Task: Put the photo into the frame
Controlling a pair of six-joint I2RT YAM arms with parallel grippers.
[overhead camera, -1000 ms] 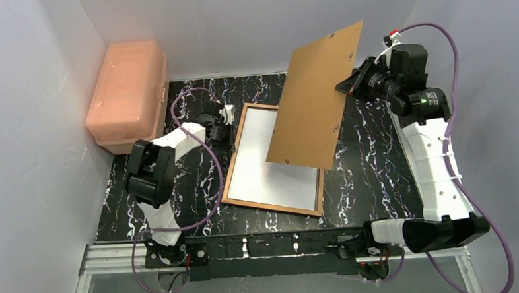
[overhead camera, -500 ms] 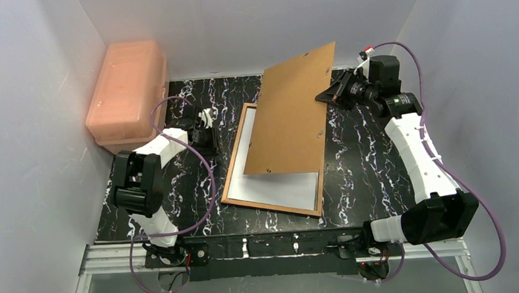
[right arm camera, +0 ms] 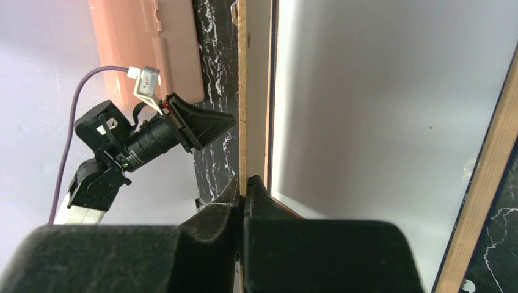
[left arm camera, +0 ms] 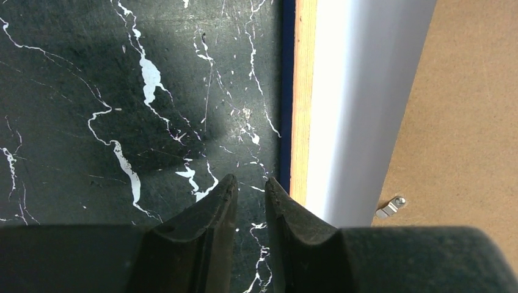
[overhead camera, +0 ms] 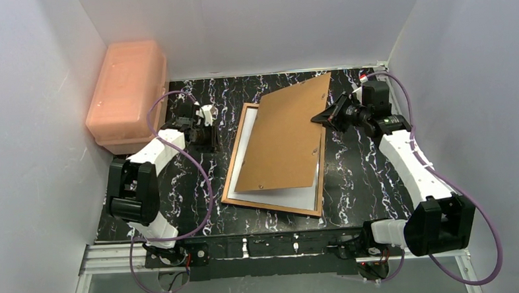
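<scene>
The frame (overhead camera: 234,169) lies face down on the black marble table, with its wood-brown rear edges up. A white sheet (overhead camera: 282,199) fills its opening; no beach print shows, so I cannot tell whether this is the photo. My right gripper (overhead camera: 321,117) is shut on the far right edge of the plain brown backing board (overhead camera: 283,135) and holds it tilted over the frame. In the right wrist view the jaws (right arm camera: 244,181) pinch the board's thin edge (right arm camera: 242,91). My left gripper (overhead camera: 207,135) hovers just left of the frame's edge (left arm camera: 302,91); its jaws (left arm camera: 250,183) are nearly closed on nothing.
A pink plastic box (overhead camera: 127,93) stands at the back left against the wall. White walls close in the table on three sides. A small metal clip (left arm camera: 389,207) sits on the backing board near the left gripper.
My right gripper has swung the backing board down and to the left, from raised high to tilted over the frame. My left arm has drawn slightly left, away from the frame.
</scene>
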